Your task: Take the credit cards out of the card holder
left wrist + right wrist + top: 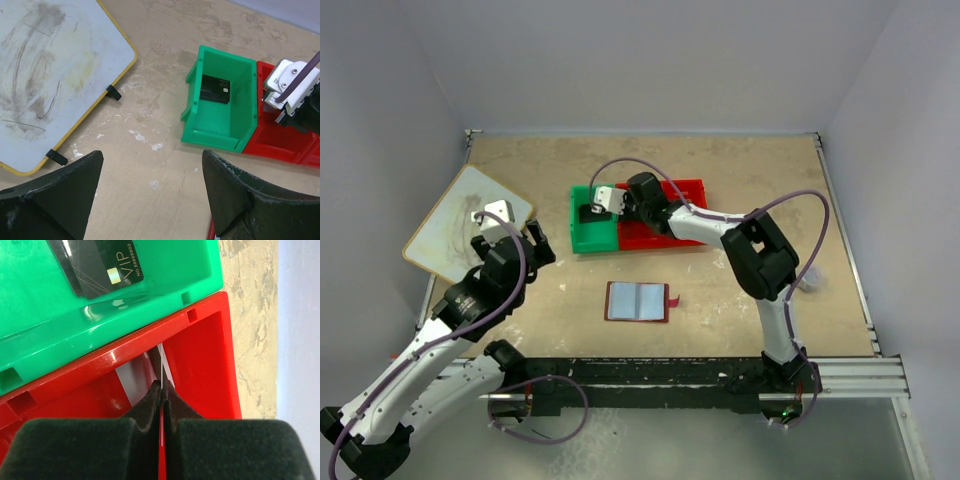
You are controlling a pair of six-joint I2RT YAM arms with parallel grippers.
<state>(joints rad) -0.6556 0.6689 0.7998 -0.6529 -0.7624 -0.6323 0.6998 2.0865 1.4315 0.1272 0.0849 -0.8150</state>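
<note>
The card holder point(638, 302) lay open and flat on the sandy surface point(750, 180), near the front edge between the two arms, its pale sleeves facing up and a small red tab point(673, 299) sticking out on its right side. It sat well apart from the two-colour bin tray farther back. The right arm's fingers point(150, 410) were pressed together on a thin card point(162, 365), seen edge-on as a pale sliver and held upright over the red compartment point(200, 355). The card's colour could not be told from that angle. In the adjoining green compartment point(220, 137), a black card point(215, 89) marked "VIP" rested on the floor of the bin. The left arm's fingers point(55, 195) were spread wide and held nothing, hanging above bare surface between the bin and a smudged white board point(45, 75) with a yellow edge.
</note>
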